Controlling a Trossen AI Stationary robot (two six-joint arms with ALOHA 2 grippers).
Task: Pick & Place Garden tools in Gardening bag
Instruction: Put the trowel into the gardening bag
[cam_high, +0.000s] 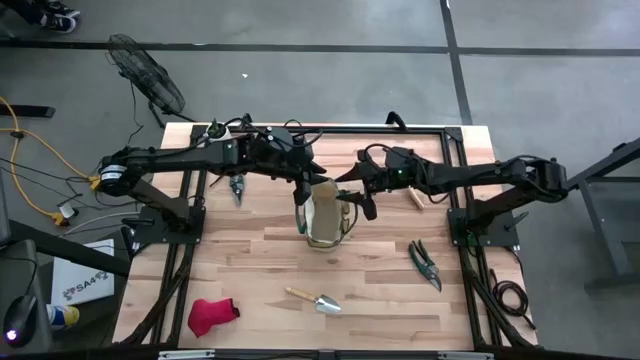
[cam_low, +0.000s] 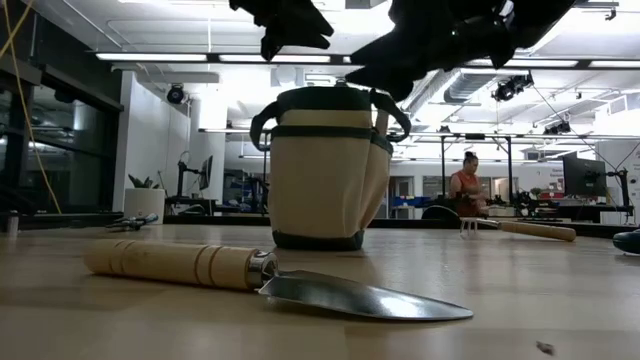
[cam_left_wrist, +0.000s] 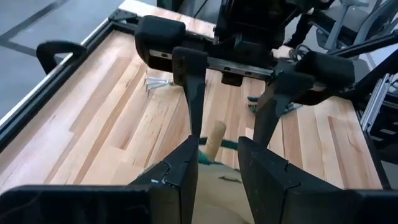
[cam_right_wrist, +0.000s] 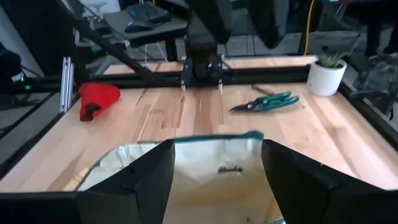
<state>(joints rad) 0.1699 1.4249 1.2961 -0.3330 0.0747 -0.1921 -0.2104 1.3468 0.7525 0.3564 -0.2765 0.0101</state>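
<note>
The tan gardening bag (cam_high: 323, 216) with green trim stands upright at the table's middle, and a wooden handle (cam_left_wrist: 214, 138) sticks up out of it. My left gripper (cam_high: 302, 190) hangs open just above the bag's left rim (cam_left_wrist: 219, 171). My right gripper (cam_high: 352, 196) hangs part open over the bag's right side, its fingers on either side of the opening (cam_right_wrist: 217, 177). A wood-handled trowel (cam_high: 315, 300), a red glove (cam_high: 212, 315), green-handled shears (cam_high: 425, 263), a second pair of shears (cam_high: 237, 187) and a wood-handled fork (cam_high: 413, 197) lie on the table.
A small white pot with a plant (cam_high: 212, 130) stands at the far left corner. A black frame runs along the table's far edge (cam_high: 330, 126). A person (cam_low: 465, 185) stands in the room beyond the table. Bare wood (cam_high: 260, 255) lies in front of the bag.
</note>
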